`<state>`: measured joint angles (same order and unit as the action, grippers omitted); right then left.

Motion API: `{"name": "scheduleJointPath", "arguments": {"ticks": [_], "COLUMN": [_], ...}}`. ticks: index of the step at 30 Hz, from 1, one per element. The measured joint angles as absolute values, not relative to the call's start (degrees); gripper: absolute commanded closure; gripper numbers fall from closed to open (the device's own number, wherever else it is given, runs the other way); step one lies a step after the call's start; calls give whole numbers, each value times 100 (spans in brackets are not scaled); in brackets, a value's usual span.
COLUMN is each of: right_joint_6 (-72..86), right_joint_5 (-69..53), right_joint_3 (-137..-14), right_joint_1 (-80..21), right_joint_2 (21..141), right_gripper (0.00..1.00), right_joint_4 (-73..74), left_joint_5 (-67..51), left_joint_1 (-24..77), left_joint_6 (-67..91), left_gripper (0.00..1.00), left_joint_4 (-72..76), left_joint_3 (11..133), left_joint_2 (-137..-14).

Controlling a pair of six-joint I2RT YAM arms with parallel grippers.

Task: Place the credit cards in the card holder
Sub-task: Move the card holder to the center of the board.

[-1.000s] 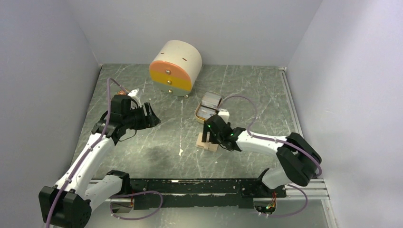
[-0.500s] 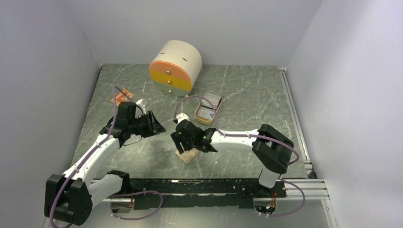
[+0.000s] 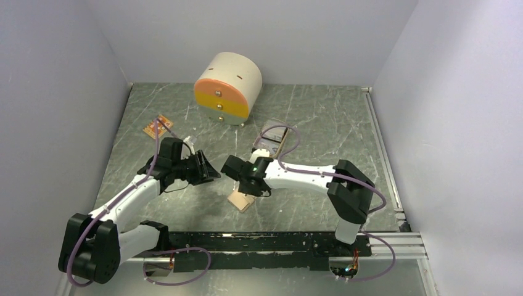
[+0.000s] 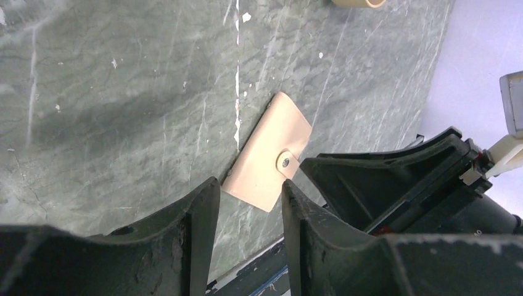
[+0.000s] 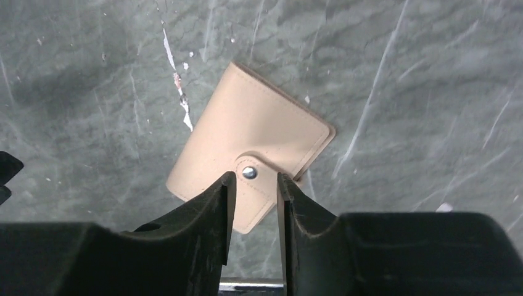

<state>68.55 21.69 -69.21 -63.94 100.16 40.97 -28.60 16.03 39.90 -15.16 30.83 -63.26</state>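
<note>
- Looking down in the top external view: the card holder (image 3: 242,200) lies closed and flat on the table (image 3: 321,117), towards its near edge and just beside the right gripper (image 3: 233,168). The left gripper (image 3: 211,174) faces it from close by. An orange card (image 3: 156,125) lies well apart at far left.
- Left wrist view: the left gripper (image 4: 250,185) has its jaws slightly apart with nothing between them. The card holder (image 4: 265,154) lies just past the tips.
- Right wrist view: the right gripper (image 5: 255,177) has its jaws narrowly apart, straddling the snap tab (image 5: 251,185). Contact cannot be told.
</note>
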Motion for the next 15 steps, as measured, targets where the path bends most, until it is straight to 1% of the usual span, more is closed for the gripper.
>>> {"name": "scheduleJointPath", "arguments": {"ticks": [5,15], "right_joint_6": [7738,8399], "right_joint_5": [2241,2300], "right_joint_3": [-7297,-7494], "right_joint_1": [-6563,-6593], "right_joint_2": [10274,10652], "right_gripper": [67,67], "right_joint_4": [4604,4853], "left_joint_5": [-2860,-2860], "left_joint_1": [1603,1608], "left_joint_6": [3999,4042], "left_gripper": [52,52], "left_joint_4": [-1474,-1476], "left_joint_3": [2998,2882], "left_joint_2": [-6246,-6106]}}
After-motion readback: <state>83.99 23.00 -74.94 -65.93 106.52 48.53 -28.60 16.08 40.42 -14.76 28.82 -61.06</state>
